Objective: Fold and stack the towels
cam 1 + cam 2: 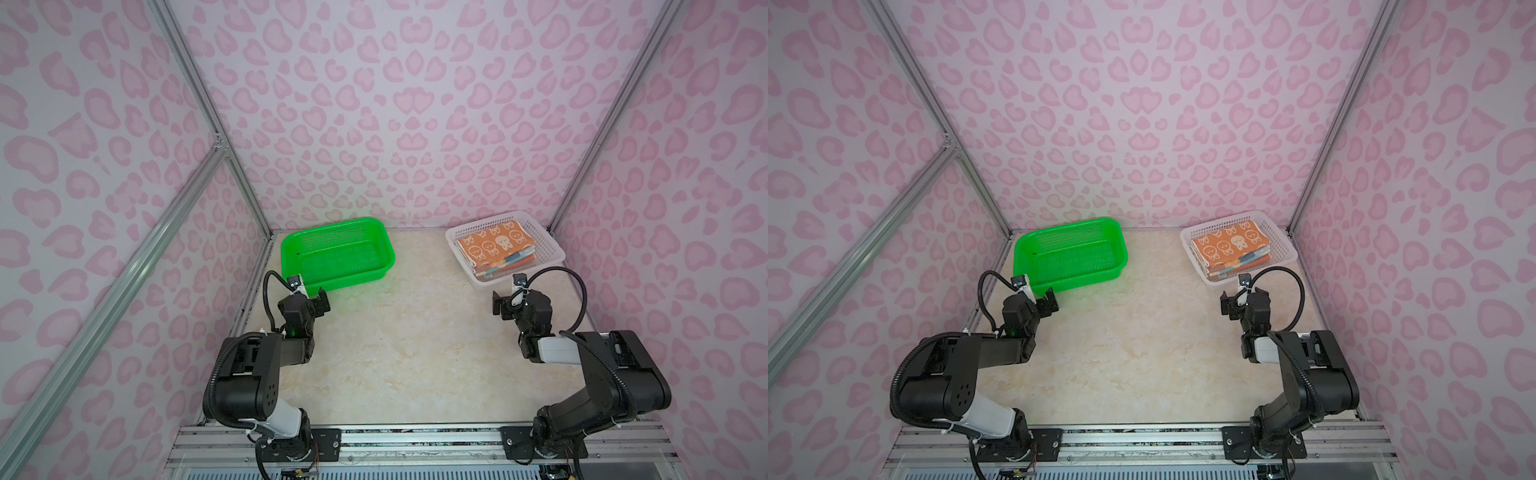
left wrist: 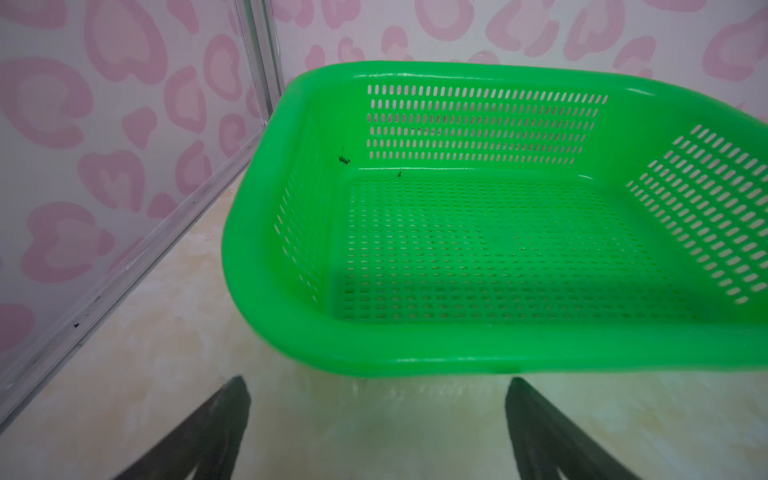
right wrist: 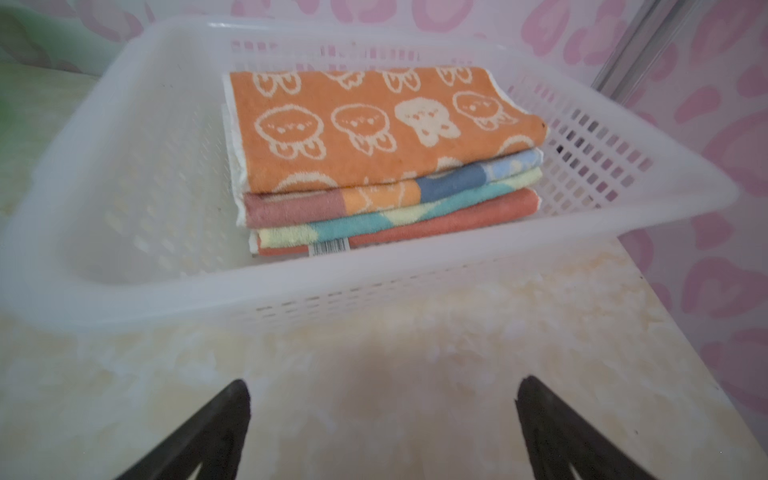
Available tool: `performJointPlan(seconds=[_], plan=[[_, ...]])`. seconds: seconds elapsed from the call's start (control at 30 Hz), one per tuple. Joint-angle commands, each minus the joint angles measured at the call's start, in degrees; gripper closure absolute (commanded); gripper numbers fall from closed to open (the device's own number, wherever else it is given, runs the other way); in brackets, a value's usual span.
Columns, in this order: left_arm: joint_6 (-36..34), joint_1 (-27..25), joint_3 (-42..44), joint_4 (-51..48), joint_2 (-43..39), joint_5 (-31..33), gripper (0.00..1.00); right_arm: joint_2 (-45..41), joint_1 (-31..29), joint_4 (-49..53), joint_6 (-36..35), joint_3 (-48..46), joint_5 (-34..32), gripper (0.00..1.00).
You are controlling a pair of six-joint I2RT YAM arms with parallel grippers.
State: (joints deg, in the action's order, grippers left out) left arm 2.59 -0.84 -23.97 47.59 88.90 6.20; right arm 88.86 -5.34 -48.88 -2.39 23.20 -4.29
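Left gripper (image 2: 377,395): black jaws spread wide apart, holding nothing, touching nothing.
Left gripper place: low over the cream marble-look table top (image 2: 166,374), just in front of the near rim of the bright green plastic basket with little holes (image 2: 266,232), with a small gap between them in the left wrist view.
Right gripper (image 3: 383,388): black jaws spread just as wide, holding nothing, touching nothing.
Right gripper place: low over the same table top, just in front of the near rim of the white plastic basket with little holes (image 3: 374,286), not touching it.
Green basket: at the back left of the table in both top views, close to the back wall. Only a bare mesh floor and a few tiny dark specks inside.
White basket: at the back right of the table in both top views, well apart from the green one, turned a little at an angle.
Inside the white basket: stack of four folded towels (image 1: 496,249), lying flat, one right on top of the next.
Top of stack: orange fuzzy towel with white cartoon faces (image 3: 365,133).
Second: striped towel in brown, orange and blue blocks (image 3: 291,208), only its folded edge showing.
Third: pale yellow-green and teal towel (image 3: 361,222), only its edge showing.
Bottom: coral towel (image 3: 478,212), touching the basket floor, with a small white barcode tag (image 3: 328,248) at its near edge.
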Motion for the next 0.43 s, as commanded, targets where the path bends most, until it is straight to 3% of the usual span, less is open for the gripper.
performJointPlan(seconds=[0.0, 0.4], plan=[[1.3, 0.3, -0.7, -0.7, 0.3, 0.6, 0.02, 1.2, -0.1, -3.6, 0.8, -1.1, -1.2, 0.00], [1.4, 0.7, -1.1, -1.6, 0.3, -0.2, 0.03, 1.0, -0.1, -3.2, 0.6, -0.9, -1.2, 0.00]])
